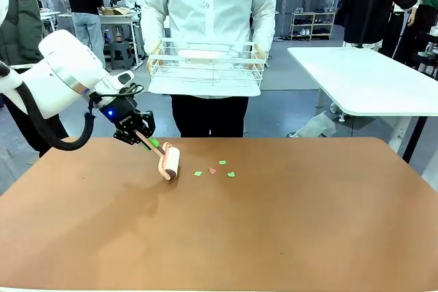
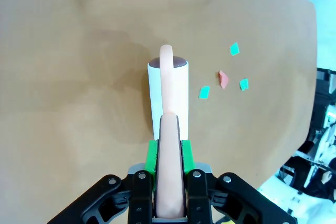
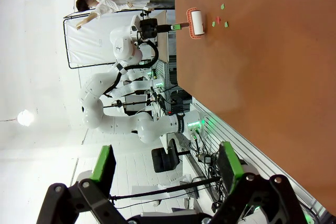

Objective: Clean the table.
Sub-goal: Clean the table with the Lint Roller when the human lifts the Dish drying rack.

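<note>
The reddish-brown tabletop lies wide before the robot. Its long axis goes from the robot's left to its right, and the two far corners are rounded.

The left pincer is over the far left part of it, and its green pads are pressed on the pink handle of a lint roller. In the left wrist view the handle sits tight between the two fingers. The white drum of the lint roller lies straight on beyond the handle, so the long axis of the tool points away from the pincer. From the front the tool slants down from the pincer toward the robot's right, and its drum seems to rest on the tabletop.

Four small paper scraps lie just beside the drum on the robot's right, not touching it. There is one green scrap nearest the drum, one red scrap, and two more green scraps a little farther off.

The right pincer hangs past an edge of the tabletop with its fingers spread wide and nothing between them.

At the far side a person in a white jacket stands and holds a white wire basket in front of the body, above the far edge. A white-topped table stands behind on the right.
</note>
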### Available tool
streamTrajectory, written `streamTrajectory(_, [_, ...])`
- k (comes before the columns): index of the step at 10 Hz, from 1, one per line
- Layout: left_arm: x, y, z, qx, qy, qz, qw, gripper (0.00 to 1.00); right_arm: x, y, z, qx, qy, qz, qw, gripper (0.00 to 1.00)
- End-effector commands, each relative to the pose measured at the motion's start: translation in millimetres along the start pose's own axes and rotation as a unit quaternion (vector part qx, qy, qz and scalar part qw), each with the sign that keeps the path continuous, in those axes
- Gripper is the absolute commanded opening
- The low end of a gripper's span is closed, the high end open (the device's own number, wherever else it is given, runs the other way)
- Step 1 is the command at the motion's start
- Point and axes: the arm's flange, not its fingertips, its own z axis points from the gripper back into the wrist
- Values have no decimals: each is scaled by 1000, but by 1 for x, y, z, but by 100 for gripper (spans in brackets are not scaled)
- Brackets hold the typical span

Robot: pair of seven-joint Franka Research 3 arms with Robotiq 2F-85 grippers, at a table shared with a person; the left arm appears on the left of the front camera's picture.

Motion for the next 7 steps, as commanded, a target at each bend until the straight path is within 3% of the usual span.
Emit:
streamTrajectory(1, [8,-1,-10,-8,-8,16,1000,21,-1,2,0,0,-1,2,1000,100])
streamTrajectory(7, [13,-13,-48,-23,36,40,998,21,-1,2,0,0,-1,2,1000,100])
